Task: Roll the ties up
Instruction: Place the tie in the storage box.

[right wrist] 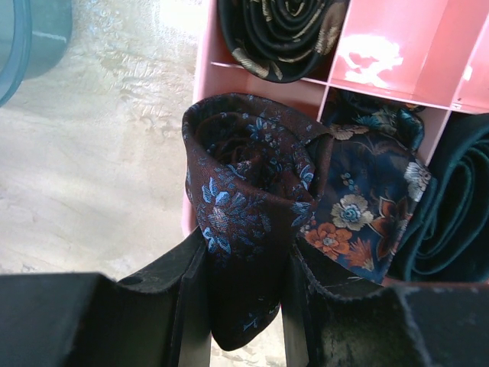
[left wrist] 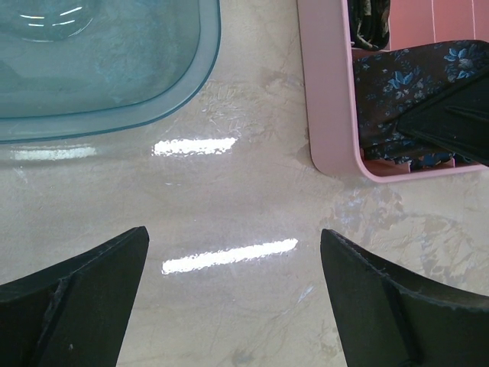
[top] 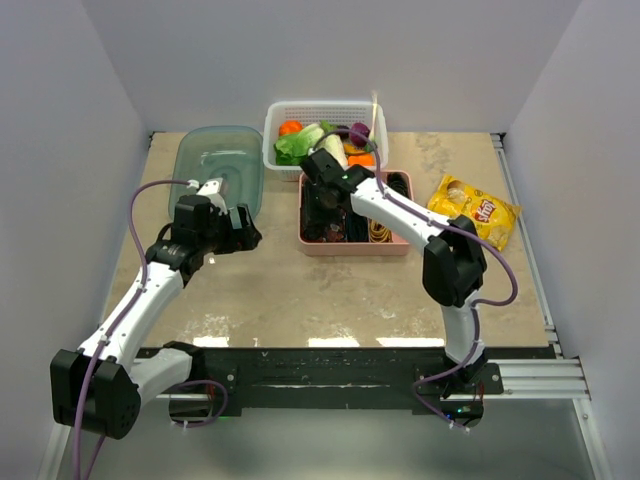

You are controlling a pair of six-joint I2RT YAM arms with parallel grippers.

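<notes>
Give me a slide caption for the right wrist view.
Right fingers pinch a rolled floral tie at the corner of the pink divided tray.

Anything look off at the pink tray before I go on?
Yes: the dark floral tie in the right gripper is rolled unevenly, with a loose end hanging down between the fingers. It sits at the pink tray, by its left wall; whether it is fully inside I cannot tell.
</notes>
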